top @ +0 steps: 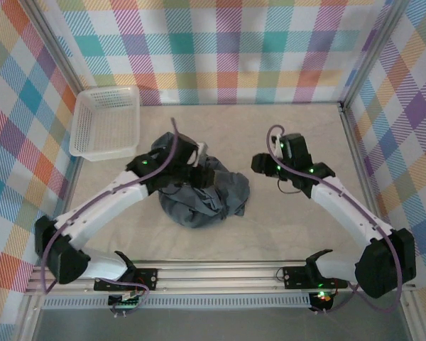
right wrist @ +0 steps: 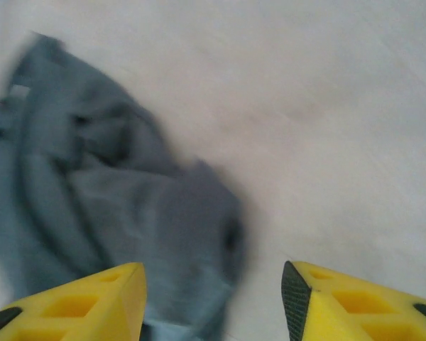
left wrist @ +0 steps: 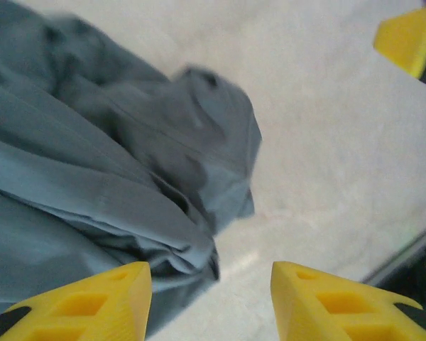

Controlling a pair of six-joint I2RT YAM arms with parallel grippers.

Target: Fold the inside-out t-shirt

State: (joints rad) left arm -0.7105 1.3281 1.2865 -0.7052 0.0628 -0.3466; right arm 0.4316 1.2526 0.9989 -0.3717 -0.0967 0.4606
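Top external shows me the t-shirt [top: 213, 199] bunched in a heap mid-way across the table [top: 298, 128] — my left gripper [left wrist: 211, 298] above it, fingers apart, gripping nothing. My right gripper [right wrist: 213, 298] hovers just beside the heap, fingers likewise apart.

Brightly and evenly lit from above in the top view, with faint soft shadows hugging the t-shirt [top: 227, 193]. Sharp there. Smeared by motion in the 2 wrist views, softening cloth folds and washing out the table [right wrist: 326, 106] texture.
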